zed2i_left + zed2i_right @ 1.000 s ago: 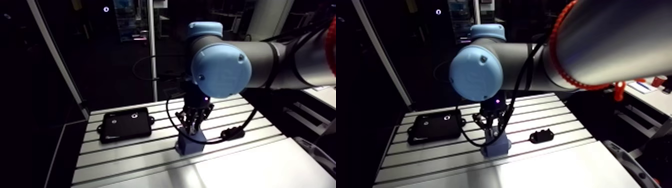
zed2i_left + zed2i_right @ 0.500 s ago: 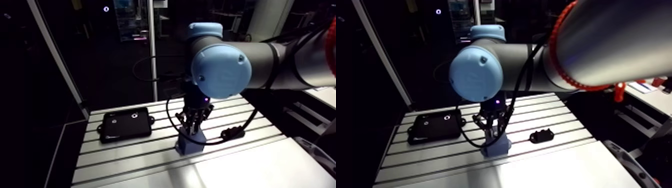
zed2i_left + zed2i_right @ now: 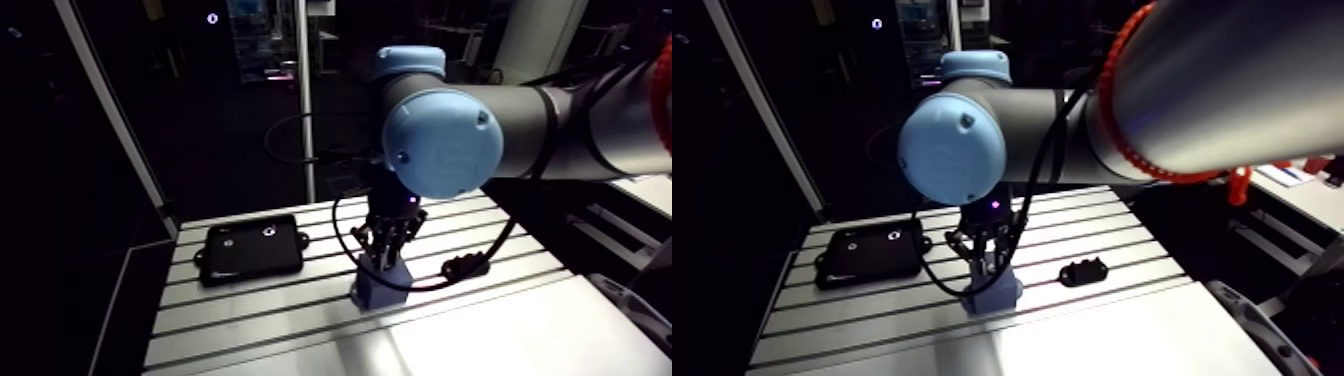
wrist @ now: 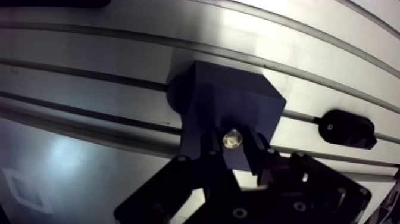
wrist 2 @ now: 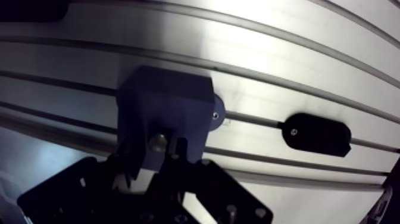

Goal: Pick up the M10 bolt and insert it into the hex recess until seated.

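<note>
Table (image 4: 89,53), downward end effector (image 4: 233,146), seemingly clasping bolt (image 4: 232,139)

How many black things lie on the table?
2: a black plate on one side of the blue block, a small black piece on the other. The arm may hide more.

The block (image 4: 229,107), bolt (image 4: 232,138) apparently in it, lies between plate (image 3: 250,250) and clip (image 4: 349,128).

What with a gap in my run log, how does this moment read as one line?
phase: insert | hand: shut on bolt | bolt: at top of blue block | seating: cannot tell
</note>
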Robot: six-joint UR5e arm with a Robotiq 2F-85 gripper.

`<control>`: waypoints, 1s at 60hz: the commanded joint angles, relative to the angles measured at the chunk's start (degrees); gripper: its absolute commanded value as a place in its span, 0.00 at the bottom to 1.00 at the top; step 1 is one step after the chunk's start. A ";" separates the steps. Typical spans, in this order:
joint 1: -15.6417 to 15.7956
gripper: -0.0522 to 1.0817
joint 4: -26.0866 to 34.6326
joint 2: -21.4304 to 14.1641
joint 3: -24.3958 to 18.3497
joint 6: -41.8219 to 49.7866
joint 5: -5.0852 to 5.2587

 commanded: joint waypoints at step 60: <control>0.02 0.65 0.00 0.06 0.08 -0.23 -0.09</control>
